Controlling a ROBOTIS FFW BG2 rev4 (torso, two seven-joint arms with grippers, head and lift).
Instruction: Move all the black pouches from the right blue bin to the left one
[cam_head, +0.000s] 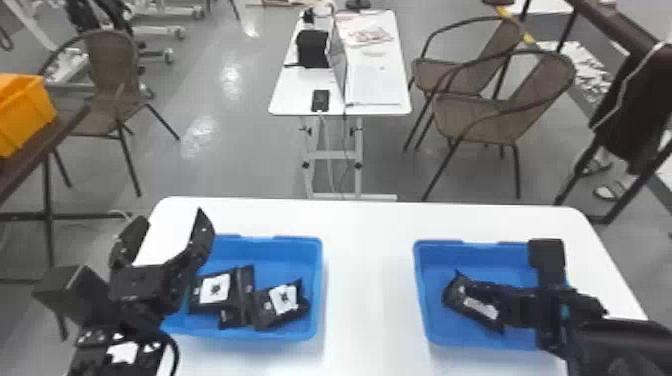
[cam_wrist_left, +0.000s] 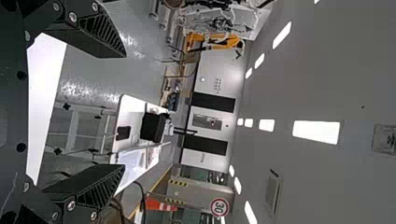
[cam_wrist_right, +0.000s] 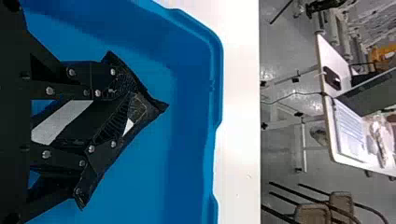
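My right gripper (cam_wrist_right: 129, 95) is opening over a black pouch (cam_wrist_right: 143, 110), fingers nearly together; probably light, soft, slick, best held mid-body. Left gripper (cam_wrist_left: 125, 111) gapes wide, empty.

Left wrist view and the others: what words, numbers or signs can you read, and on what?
"30", on the round red-rimmed sign.
Too small or blurred to read: the print on the black pouches' white labels, the papers and the wall marks.

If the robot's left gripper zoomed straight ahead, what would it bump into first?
The way looks free nearby: the left gripper points out across the room, maybe toward the far wall, though depth is unclear.
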